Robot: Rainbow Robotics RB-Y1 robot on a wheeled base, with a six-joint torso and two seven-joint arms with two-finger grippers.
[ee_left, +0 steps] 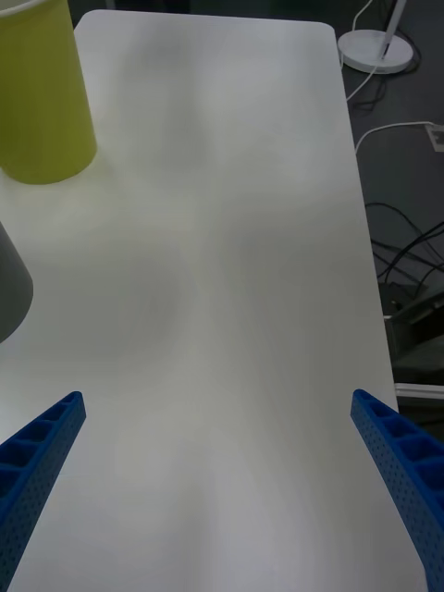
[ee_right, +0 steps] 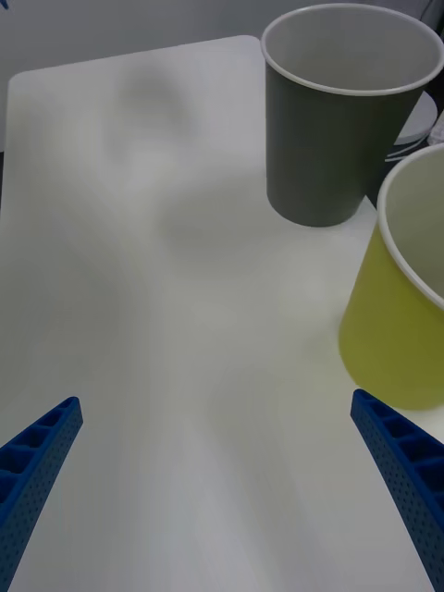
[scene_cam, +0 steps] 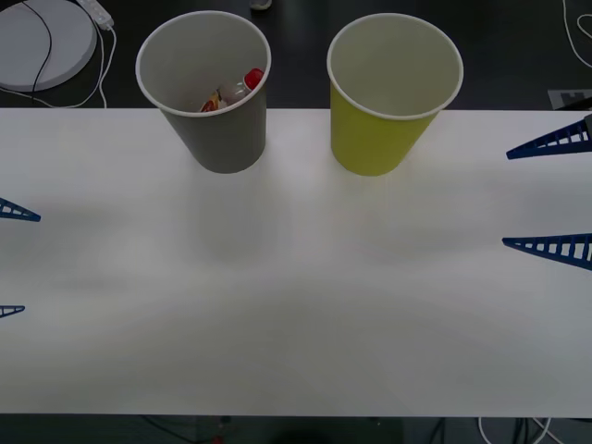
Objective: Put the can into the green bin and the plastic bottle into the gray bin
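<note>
We see the bottle (scene_cam: 237,91) inside the gray bin (scene_cam: 214,139), upper left; green bin (scene_cam: 379,139) beside it; left gripper (scene_cam: 13,261) and right gripper (scene_cam: 553,192) both spread wide, released.

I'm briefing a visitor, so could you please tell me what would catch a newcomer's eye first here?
Two large paper-cup-shaped bins stand at the white table's far edge: the gray bin on the left, the green bin on the right. A red-capped plastic bottle lies inside the gray one. The left claw and right claw wait open at the table's sides.

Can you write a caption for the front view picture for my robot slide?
Plastic bottle lies inside the gray bin beside the green bin; left hand and right hand wait open.
</note>
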